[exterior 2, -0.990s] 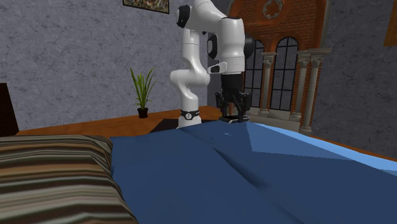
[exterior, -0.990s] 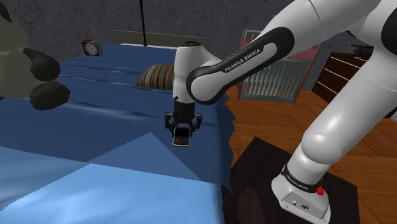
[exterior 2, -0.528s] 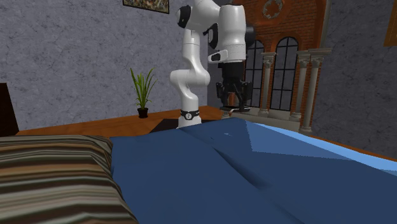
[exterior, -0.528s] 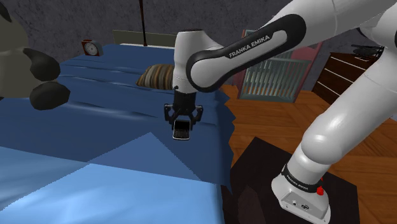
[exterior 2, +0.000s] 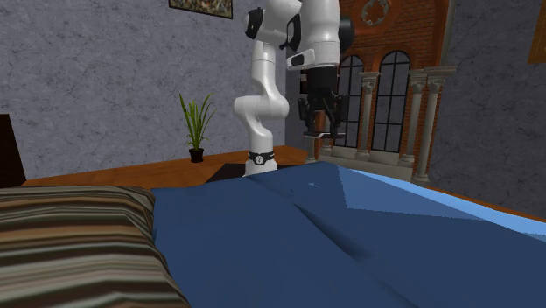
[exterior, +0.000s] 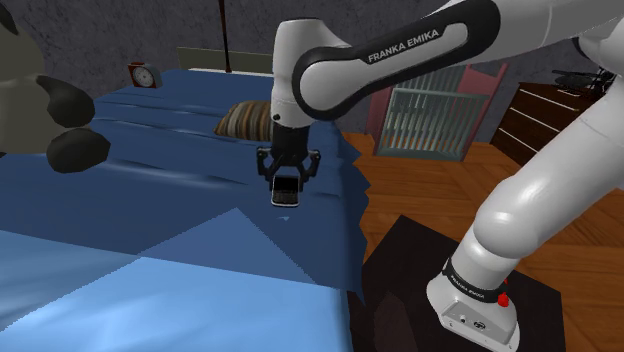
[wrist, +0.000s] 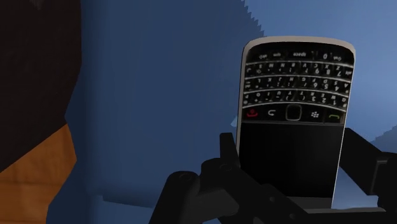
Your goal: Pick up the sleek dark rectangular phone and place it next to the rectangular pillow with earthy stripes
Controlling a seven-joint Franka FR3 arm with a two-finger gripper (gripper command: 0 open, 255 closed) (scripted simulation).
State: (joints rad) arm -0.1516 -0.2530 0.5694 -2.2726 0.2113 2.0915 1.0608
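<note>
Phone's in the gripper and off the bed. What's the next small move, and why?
Probably carry it across toward the striped pillow at this height. The gripper is shut on the phone, which hangs clear above the blue bed. The pillow lies farther back, up and left of the gripper in the shoulder view, so travel likely comes before lowering.

arm (exterior: 540,190): glossy white rounded links | joints (exterior: 335,85): dark grey bands | forearm band: white FRANKA EMIKA lettering (exterior: 405,46) | base (exterior: 478,318): white foot, black collar ring, red button (exterior: 503,298) | gripper (exterior: 285,190): all black, blocky
</note>
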